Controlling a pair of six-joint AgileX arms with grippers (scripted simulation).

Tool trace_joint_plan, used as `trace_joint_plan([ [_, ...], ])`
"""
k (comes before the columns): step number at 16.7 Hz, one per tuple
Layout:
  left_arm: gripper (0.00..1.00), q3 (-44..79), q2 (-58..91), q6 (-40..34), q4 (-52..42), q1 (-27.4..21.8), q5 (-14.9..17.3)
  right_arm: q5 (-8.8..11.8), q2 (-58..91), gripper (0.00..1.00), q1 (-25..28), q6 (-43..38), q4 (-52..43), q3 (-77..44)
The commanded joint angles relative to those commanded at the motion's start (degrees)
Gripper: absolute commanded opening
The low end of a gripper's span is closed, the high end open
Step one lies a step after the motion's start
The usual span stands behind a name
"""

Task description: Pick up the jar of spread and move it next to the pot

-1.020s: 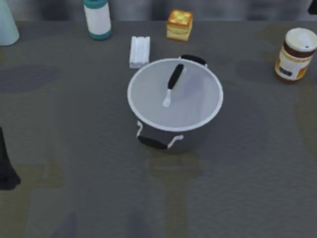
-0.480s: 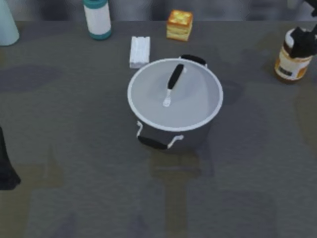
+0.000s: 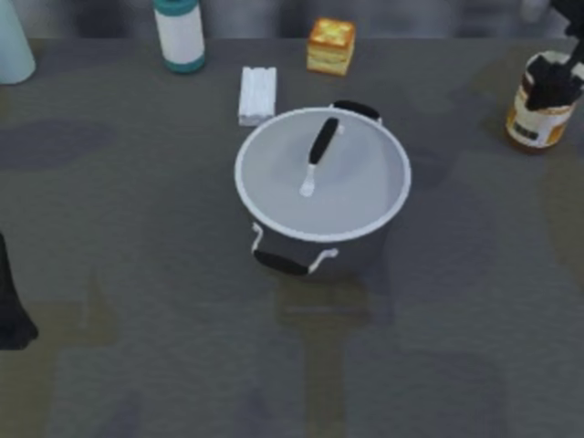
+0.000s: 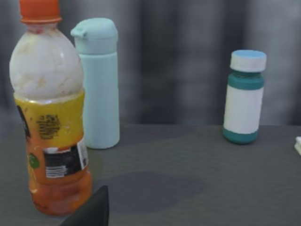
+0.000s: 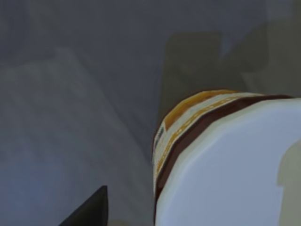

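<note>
Grey metal, lidded and black-handled, the pot (image 3: 321,193) is sitting at the middle of the table (image 3: 137,301), well apart from the right gripper (image 3: 554,80), which is hanging at the table's far right edge directly over the jar of spread (image 3: 538,114). The black gripper is covering the jar's white lid in the top view, leaving the orange-yellow and white label showing just beneath it; whether the fingers are spread wide, narrowed, or gripping the jar cannot be told from these views. The right wrist view is looking down onto the jar (image 5: 221,155) from very close, its white lid filling much of the frame, a brown band and the label edge curving around below it, and one dark fingertip (image 5: 89,209) is showing beside it. The jar is standing upright on the table. Between the gripper and the pot the table surface is lying open, with nothing standing in that stretch. Farther off toward the left, along the back edge, an orange-yellow box (image 3: 330,46), a white ribbed block (image 3: 257,94) and a white bottle with teal cap and base (image 3: 180,35) are standing. The left gripper (image 3: 11,315) is resting parked at the table's left edge; its wrist view is showing an orange-capped juice bottle (image 4: 49,117) and a pale blue flask (image 4: 98,82) close by.
</note>
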State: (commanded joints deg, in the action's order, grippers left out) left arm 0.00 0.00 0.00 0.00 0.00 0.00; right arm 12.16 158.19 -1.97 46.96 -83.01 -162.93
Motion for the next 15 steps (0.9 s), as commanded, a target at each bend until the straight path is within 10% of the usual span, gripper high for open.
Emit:
trace_joint_plan([
  [9, 1.00, 0.0, 0.0, 0.0, 0.0, 0.0, 0.0, -0.2, 0.3, 1.00, 0.8, -0.9, 6.4, 5.9],
  [15, 1.00, 0.0, 0.0, 0.0, 0.0, 0.0, 0.0, -0.2, 0.3, 0.55, 0.8, -0.9, 6.4, 5.9],
])
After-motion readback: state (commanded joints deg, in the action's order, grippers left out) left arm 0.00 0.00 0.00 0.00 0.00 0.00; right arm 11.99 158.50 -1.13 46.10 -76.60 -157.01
